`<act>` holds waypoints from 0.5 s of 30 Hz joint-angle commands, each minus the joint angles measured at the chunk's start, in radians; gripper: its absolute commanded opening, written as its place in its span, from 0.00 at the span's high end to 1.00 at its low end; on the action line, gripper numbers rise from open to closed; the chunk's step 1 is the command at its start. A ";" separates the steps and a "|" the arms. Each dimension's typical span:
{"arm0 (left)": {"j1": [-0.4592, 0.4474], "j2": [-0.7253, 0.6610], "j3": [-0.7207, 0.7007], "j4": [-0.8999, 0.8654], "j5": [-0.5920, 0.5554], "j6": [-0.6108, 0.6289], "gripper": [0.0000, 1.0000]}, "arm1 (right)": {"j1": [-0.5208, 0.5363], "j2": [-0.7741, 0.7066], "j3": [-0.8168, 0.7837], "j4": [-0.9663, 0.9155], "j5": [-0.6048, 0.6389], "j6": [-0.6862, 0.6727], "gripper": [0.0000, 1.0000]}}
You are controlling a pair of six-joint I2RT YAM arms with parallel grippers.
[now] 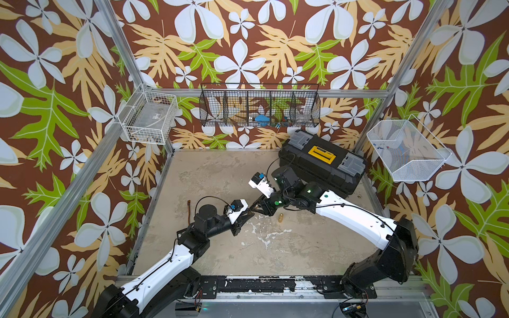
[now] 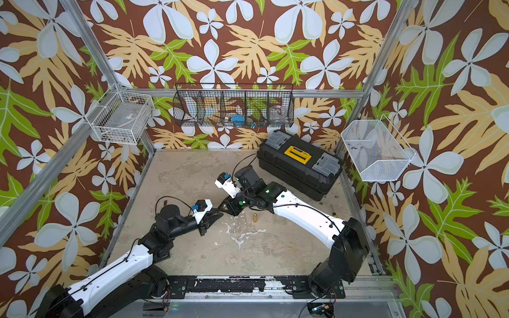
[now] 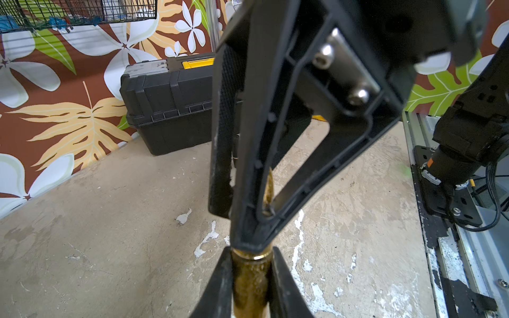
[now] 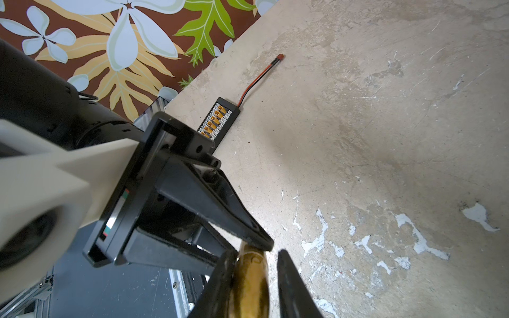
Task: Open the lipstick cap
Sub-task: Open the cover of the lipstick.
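A gold lipstick (image 3: 250, 280) is held level above the middle of the table between both arms. My left gripper (image 3: 250, 257) is shut on its glittery body, just below a smooth gold ring. The cap end (image 4: 252, 280) lies between the jaws of my right gripper (image 4: 256, 256). One right finger touches the cap, while a narrow gap shows beside the other finger (image 4: 289, 275). In both top views the left gripper (image 1: 250, 211) (image 2: 217, 213) and the right gripper (image 1: 259, 207) (image 2: 223, 207) meet tip to tip, hiding the lipstick.
A small gold cylinder (image 1: 280, 217) stands upright on the table just right of the grippers. A black toolbox (image 1: 322, 162) fills the back right corner. A connector board (image 4: 220, 121) with a red-black wire lies at the left edge. Wire baskets (image 1: 259, 110) hang on the walls.
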 commanded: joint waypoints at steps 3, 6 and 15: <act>-0.001 -0.004 0.000 0.033 -0.004 -0.017 0.91 | 0.001 -0.001 -0.004 0.013 0.004 0.009 0.73; -0.001 -0.003 -0.001 0.034 -0.004 -0.018 0.91 | 0.001 -0.001 -0.004 0.013 0.004 0.011 0.75; -0.001 -0.009 -0.009 0.024 -0.004 -0.007 0.91 | 0.000 -0.009 0.027 0.011 0.045 0.024 0.82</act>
